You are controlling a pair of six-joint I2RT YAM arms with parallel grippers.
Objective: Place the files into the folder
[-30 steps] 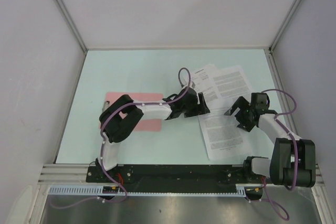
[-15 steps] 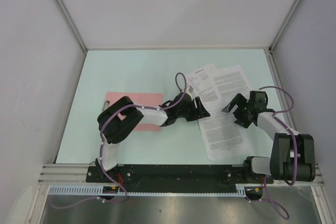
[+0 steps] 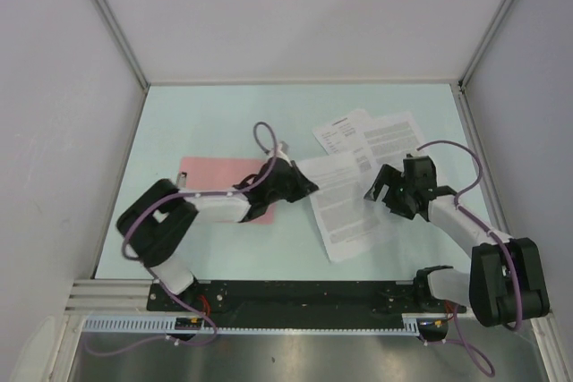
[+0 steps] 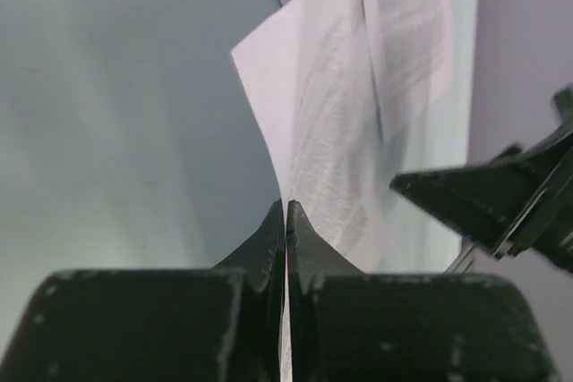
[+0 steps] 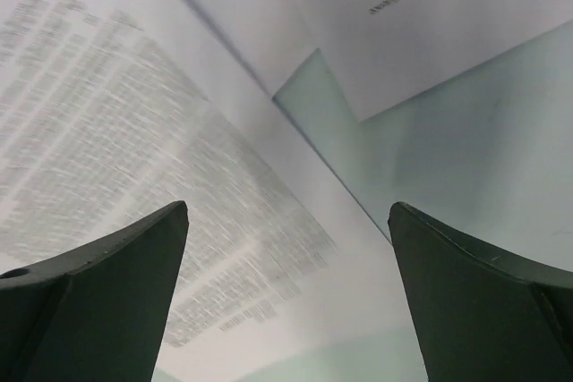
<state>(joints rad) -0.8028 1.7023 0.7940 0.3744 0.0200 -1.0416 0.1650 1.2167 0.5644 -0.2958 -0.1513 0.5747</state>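
Note:
My left gripper [image 3: 309, 187] is shut on the left edge of one of the files, a white printed sheet [image 3: 345, 205] that lies slanted in mid-table. In the left wrist view the closed gripper [image 4: 286, 207] pinches this sheet [image 4: 327, 123], whose edge curls upward. The pink folder [image 3: 213, 172] lies flat to the left, partly under my left arm. Two more files [image 3: 338, 134] [image 3: 394, 136] lie overlapping at the back right. My right gripper [image 3: 387, 192] hovers open over the held sheet's right edge. The right wrist view shows the open gripper [image 5: 286, 207] above the printed sheet [image 5: 116, 105].
The pale green table [image 3: 224, 118] is walled by white panels on three sides. A metal rail [image 3: 269, 297] carrying both arm bases runs along the near edge. Purple cables [image 3: 264, 136] loop above each wrist.
My left gripper closed on the sheet's edge and pulled it left toward the folder. The left arm folded back leftward. The right gripper stayed open and followed to the left.

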